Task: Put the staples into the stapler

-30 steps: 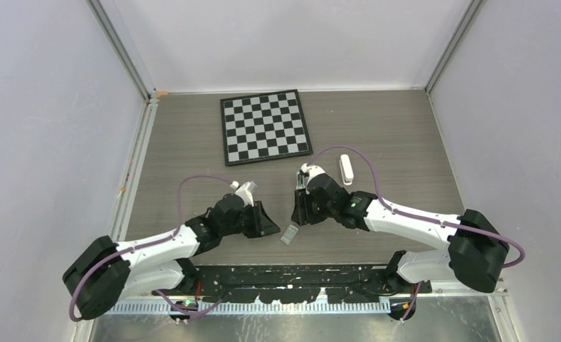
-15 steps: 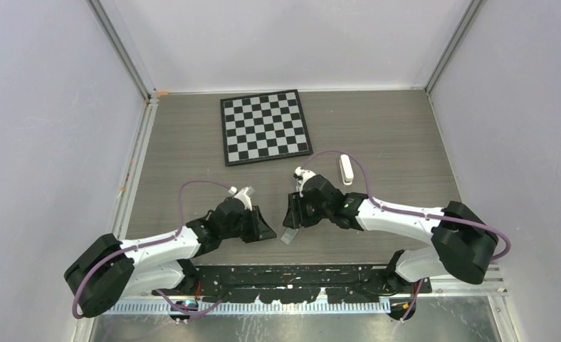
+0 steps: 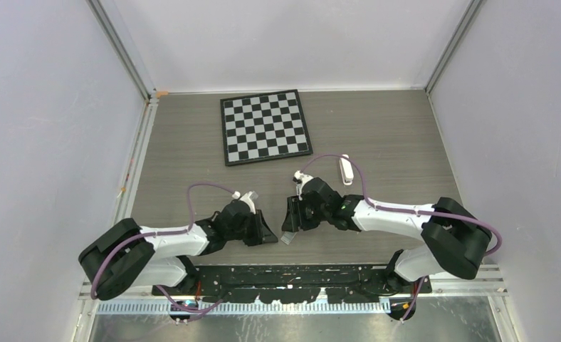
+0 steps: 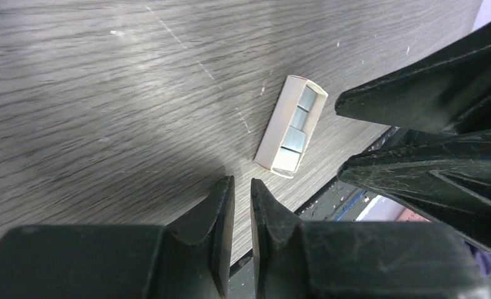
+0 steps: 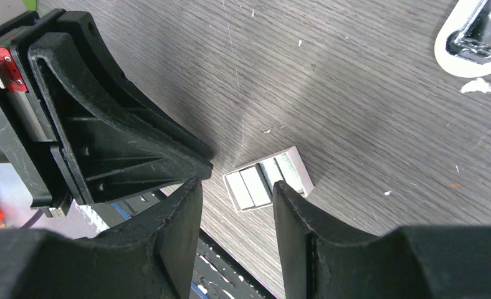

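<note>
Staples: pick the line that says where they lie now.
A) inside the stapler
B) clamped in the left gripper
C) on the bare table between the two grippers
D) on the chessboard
C: the staples lie loose on the table, in front of the left gripper and just off the tips of the right gripper, well apart from the stapler.

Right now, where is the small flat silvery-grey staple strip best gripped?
Probably across the two long sides of the staples, descending from above: they lie flat on the grey wood-grain table, and the short width suits a two-finger pinch.
</note>
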You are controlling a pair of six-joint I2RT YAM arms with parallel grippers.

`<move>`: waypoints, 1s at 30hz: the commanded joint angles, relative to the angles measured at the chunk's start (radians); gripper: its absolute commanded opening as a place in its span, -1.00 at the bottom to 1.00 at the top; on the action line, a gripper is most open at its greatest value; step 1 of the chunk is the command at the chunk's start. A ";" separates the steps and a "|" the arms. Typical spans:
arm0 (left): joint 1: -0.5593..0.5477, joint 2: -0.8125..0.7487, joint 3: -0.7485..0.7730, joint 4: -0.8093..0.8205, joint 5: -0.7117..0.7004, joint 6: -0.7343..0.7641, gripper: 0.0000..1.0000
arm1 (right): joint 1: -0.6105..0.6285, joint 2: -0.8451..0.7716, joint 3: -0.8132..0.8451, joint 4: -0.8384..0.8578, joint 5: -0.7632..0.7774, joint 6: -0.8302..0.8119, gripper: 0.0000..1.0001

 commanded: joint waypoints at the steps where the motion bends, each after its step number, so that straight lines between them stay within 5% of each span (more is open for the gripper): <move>1: -0.024 0.054 0.014 0.106 0.006 -0.013 -0.64 | -0.002 0.002 -0.011 0.083 -0.017 0.024 0.01; 30: -0.054 0.104 0.016 0.150 -0.054 -0.016 -0.77 | 0.000 0.097 -0.025 0.140 -0.077 0.062 0.02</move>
